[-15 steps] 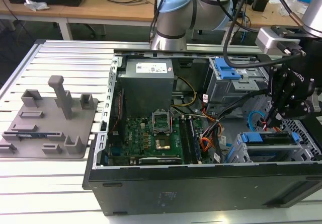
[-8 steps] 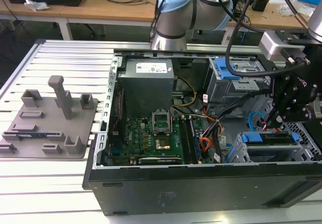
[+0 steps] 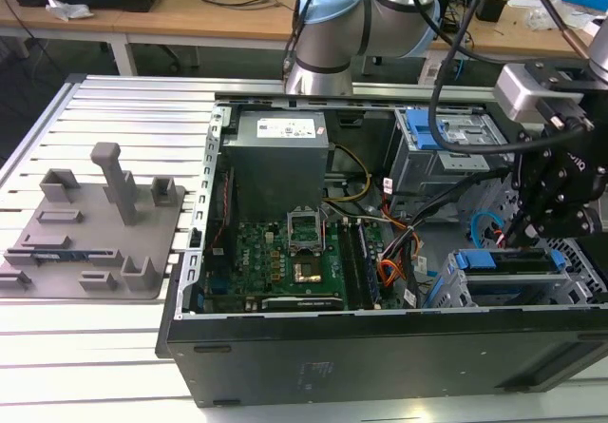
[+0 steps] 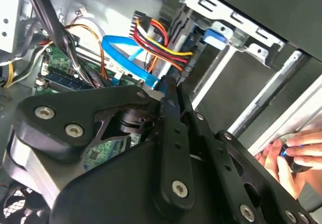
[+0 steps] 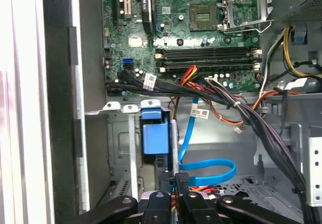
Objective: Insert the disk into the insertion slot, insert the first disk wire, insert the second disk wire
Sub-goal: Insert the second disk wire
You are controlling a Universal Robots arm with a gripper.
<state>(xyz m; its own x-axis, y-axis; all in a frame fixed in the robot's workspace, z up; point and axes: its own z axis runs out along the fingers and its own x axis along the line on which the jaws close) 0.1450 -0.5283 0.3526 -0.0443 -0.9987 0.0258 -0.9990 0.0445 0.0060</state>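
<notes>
I am looking down into an open desktop computer case (image 3: 380,347) lying on its side on a slatted metal table (image 3: 104,347). My arm reaches in from the exterior view's right, and its black gripper (image 3: 528,235) hangs low over the drive area at the case's near right corner. There the disk (image 3: 518,259), edged by its bright blue carrier, sits inside the insertion slot (image 3: 446,295), a grey perforated cage, so the disk is already seated. In the first wrist view the gripper (image 5: 179,189) has its fingers drawn together, clamped on the black plug of a flat blue data cable (image 5: 214,171), which loops away and climbs toward the green motherboard (image 5: 201,27). A blue plastic carrier tab (image 5: 152,137) stands just beside the fingers. In the second wrist view the same blue cable (image 4: 126,58) curves past a bundle of red, yellow and black power wires (image 4: 161,45), near the gripper's tip (image 4: 171,90). A person's hand (image 4: 289,158) rests at the case edge there. To the exterior view's left, a grey fixture plate (image 3: 90,233) with upright posts lies on the table, well apart from the case.
</notes>
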